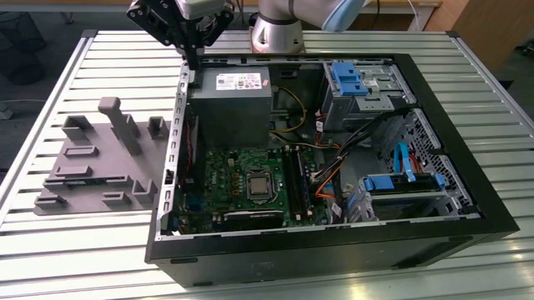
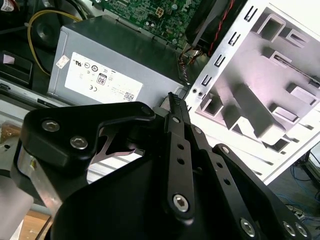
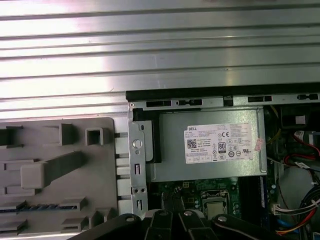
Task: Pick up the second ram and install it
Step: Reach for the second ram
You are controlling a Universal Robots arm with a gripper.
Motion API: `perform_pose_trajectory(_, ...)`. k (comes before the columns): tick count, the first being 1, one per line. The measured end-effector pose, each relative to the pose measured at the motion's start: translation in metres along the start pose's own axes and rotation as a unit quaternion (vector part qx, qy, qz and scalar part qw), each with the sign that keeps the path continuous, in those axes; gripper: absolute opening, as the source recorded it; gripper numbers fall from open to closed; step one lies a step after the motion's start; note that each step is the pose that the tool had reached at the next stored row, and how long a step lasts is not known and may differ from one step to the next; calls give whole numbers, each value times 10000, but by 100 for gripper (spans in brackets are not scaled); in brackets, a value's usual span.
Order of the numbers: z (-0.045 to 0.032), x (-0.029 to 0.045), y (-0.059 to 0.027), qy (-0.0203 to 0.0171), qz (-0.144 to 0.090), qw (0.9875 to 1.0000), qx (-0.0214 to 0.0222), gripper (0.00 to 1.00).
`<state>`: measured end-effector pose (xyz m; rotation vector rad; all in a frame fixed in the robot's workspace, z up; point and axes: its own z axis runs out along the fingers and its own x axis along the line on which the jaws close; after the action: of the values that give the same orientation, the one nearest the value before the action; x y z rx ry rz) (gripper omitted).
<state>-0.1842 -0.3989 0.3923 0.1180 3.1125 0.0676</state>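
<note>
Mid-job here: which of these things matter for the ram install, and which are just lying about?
Job: ram in the fixture; slots on the motherboard; pincer.
Lying about: power supply; drive cages; cables.

Slatted metal desk (image 1: 75,244) with bright glare, grey floor (image 1: 71,19) behind, wooden cabinet (image 1: 492,28) at exterior view's right, wire bin (image 1: 17,44) at its left

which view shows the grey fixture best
The exterior view: the whole grey fixture lies on the table beside the computer case. The first wrist view crops the fixture; the second wrist view shows the fixture slanted, beyond the case's edge.
</note>
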Motion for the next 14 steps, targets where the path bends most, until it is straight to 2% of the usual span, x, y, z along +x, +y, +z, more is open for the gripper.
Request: perform_pose_trajectory(14,-3,134,-10,0,0,10000,0,11)
